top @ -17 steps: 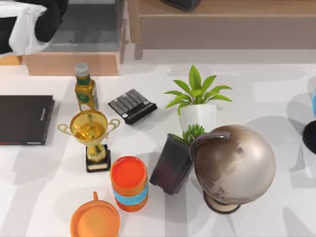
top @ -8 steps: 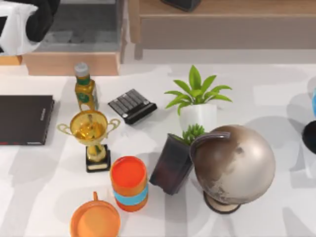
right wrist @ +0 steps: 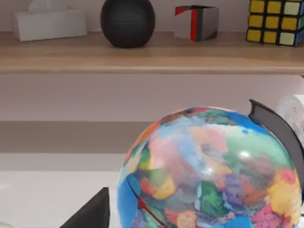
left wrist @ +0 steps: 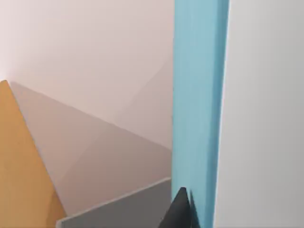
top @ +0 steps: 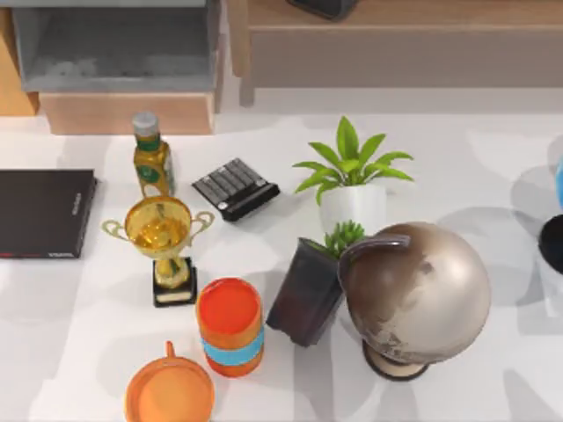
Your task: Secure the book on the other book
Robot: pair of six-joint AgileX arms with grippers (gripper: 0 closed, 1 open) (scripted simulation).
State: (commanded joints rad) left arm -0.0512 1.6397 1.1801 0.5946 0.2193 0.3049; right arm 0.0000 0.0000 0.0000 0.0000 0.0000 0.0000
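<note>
Black book (top: 44,213) flat at counter (top: 493,158) left edge. Left pincer's wrist view: teal book (left wrist: 198,109) close up, probably held; grip unclear.

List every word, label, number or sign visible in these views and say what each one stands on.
No text here can be read.
Black book, at the table's left edge: pale lettering along its right edge and at its lower corner, too small to read.
Yellow bottle: a green label, nothing legible on it.
Bronze globe and colourful globe: map patches, no readable names.
Shelf cubes: plain coloured squares, no characters.
</note>
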